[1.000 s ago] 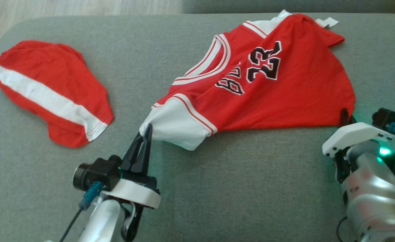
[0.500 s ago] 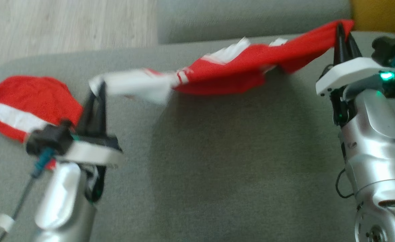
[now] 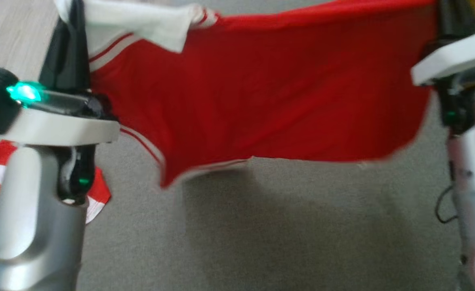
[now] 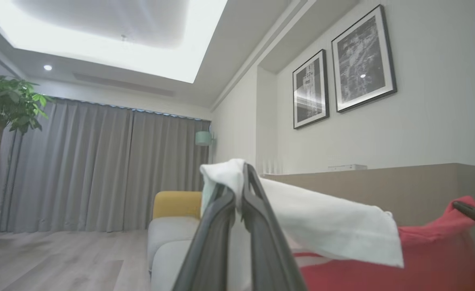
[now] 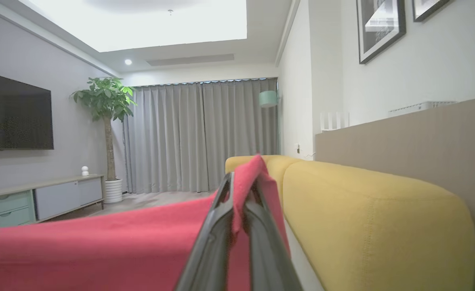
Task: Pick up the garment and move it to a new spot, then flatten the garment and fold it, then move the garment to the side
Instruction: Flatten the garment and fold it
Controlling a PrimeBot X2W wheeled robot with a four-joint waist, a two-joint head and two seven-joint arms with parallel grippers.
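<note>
Change since a second ago: both arms are up, and the garment [image 3: 270, 101] that lay spread on the grey cushion [image 3: 302, 234] now hangs clear of it as a red sheet. The head camera has shifted too, so part of the apparent change is the view.

Left claw [image 3: 74, 16]: jaws shut on the white sleeve end; the left wrist view confirms white cloth pinched near the fingertips [image 4: 239, 182]. Right claw [image 3: 449, 16]: jaws shut on the red corner at the far right, with red fabric folded over the tips in its own wrist view [image 5: 241, 182].

Garment position: stretched between the two claws, top edge taut, body hanging below them, lower hem loose above the cushion.

Risks, as I judge them:
- Each hold is a small pinch of thin cloth, so a quick swing or more outward pull could slide a corner free.
- The left sleeve flops over and could land creased.
- A second red-and-white cloth [image 3: 98, 194] lies low on the left, near the left arm. A set-down too far that way could overlap it.
</note>
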